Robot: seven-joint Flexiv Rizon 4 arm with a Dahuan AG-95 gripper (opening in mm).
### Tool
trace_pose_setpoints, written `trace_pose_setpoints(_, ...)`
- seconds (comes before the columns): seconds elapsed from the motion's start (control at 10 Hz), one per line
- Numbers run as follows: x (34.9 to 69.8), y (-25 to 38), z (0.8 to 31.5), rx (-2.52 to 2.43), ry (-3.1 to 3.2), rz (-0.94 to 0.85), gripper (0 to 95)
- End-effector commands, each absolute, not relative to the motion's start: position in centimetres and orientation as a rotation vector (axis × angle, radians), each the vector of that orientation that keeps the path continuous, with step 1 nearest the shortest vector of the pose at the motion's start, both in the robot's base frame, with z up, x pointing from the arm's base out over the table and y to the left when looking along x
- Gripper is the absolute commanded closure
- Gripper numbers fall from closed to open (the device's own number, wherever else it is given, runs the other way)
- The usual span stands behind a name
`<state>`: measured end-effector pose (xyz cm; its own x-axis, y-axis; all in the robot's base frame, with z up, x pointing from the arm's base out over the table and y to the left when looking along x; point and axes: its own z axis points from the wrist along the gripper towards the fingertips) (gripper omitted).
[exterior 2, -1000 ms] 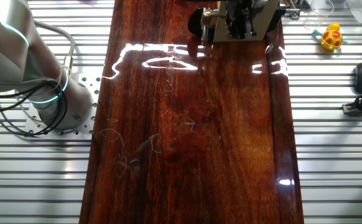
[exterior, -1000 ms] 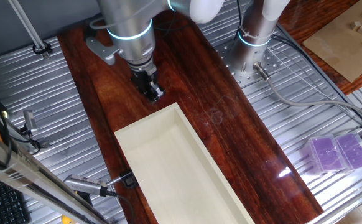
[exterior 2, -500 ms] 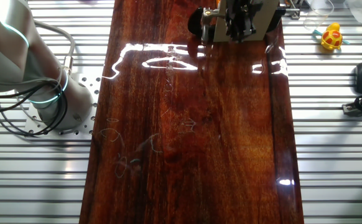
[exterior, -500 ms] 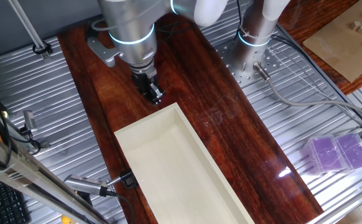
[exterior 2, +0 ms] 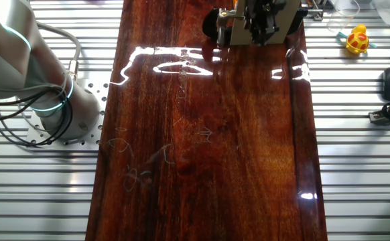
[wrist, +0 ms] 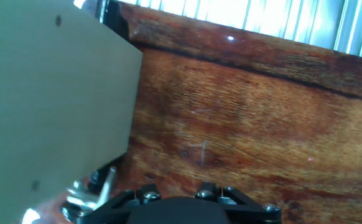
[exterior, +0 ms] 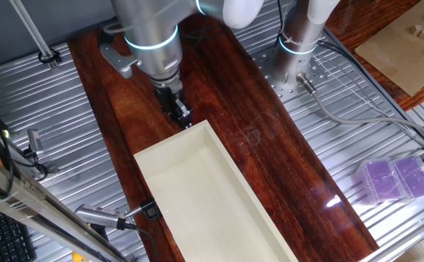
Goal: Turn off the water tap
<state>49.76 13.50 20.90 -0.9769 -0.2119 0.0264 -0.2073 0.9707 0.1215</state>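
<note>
One silvery tap [wrist: 89, 194], mostly hidden

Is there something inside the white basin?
No, the white basin shows only its bare pale floor in the fixed view, and the gripper stands beyond its far end.

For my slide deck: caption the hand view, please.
Hand view: grey panel at left, metal tap beneath it, over the wooden board.

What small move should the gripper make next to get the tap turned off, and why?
Probably nudge sideways toward the shiny metal part at the hand view's lower left, possibly the tap. The gripper hangs well above the table by the end of the cream box, with that part off-centre, not ahead of it.
</note>
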Motion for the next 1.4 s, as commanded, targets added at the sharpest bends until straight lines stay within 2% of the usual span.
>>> trace_pose_setpoints(0.1, 50.36, 14.36, 20.61, 0.302, -3.081, -0.177, 57.0)
trace_pose_setpoints(0.7, 50.5, 14.58, 20.5, 0.232, -3.099, -0.171, 57.0)
trace_pose_setpoints(0.8, 50.53, 14.62, 20.47, 0.216, -3.103, -0.17, 38.0)
trace_pose_setpoints(1.4, 50.69, 15.32, 19.79, 0.13, -3.11, -0.186, 38.0)
